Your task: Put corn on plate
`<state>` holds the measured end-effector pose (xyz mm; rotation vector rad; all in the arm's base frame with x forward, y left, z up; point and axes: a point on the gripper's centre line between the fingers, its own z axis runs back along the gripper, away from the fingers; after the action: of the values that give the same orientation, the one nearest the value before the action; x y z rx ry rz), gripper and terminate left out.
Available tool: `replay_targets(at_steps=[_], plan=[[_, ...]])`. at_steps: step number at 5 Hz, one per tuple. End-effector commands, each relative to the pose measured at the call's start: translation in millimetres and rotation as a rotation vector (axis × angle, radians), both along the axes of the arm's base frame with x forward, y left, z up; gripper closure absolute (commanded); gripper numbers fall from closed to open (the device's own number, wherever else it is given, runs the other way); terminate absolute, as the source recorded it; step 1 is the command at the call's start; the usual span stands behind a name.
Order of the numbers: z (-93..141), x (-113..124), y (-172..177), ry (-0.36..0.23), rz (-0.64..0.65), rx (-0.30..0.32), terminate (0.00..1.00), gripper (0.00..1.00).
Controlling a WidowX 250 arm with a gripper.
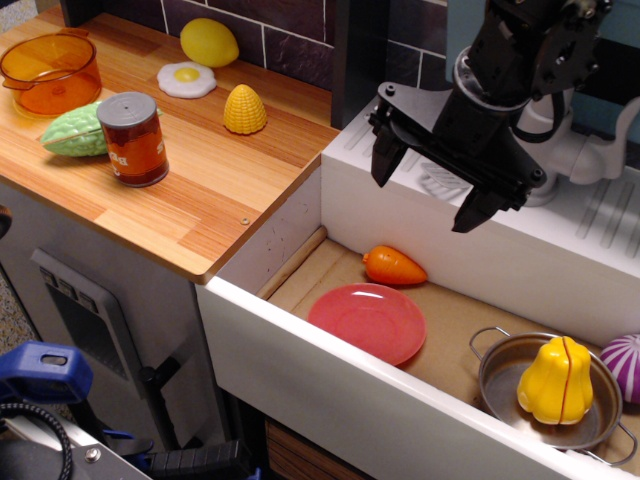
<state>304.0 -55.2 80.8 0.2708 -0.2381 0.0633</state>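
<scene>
Corn (pixel 245 109): small yellow cone with rows of kernel bumps, standing upright on the wooden counter (pixel 215 190), well apart from the plate, up and to the left of it near the dark tiled wall.

Remaining items, largest first, each placed against the plate.

White sink basin (pixel 300 345): holds the plate on its tan floor; its front wall runs just below the plate.

Robot arm, black, with gripper (pixel 430 190): hangs above the plate and slightly right of it, over the basin's back rim. Fingers spread wide apart, nothing between them.

Plate (pixel 367 320): round, glossy pink-red, lying flat, bare.

Silver pot (pixel 500 385): right of the plate, near but not touching, two wire handles.

Orange bowl (pixel 50 72): translucent, far left of the plate, at the counter's far corner.

Yellow squash (pixel 560 380): ribbed, sitting inside the pot.

Green vegetable (pixel 75 130): far left, touching the can.

Can (pixel 133 138): upright, grey lid, red-brown label.

Lemon (pixel 209 42): smooth yellow, by the wall.

Purple vegetable (pixel 622 365): striped, at the frame's right edge beyond the pot.

Carrot (pixel 393 265): orange, just behind the plate.

Fried egg (pixel 186 79): flat, left of the corn.
</scene>
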Motion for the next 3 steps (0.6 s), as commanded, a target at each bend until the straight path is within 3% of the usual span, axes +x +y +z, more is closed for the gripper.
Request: replay_targets(at_steps=[1, 3], plan=[[0.0, 0.0, 0.0, 0.000, 0.000, 0.000, 0.00, 0.00], [16.2, -0.6, 84.7, 0.058, -0.170, 0.062, 0.00, 0.00]])
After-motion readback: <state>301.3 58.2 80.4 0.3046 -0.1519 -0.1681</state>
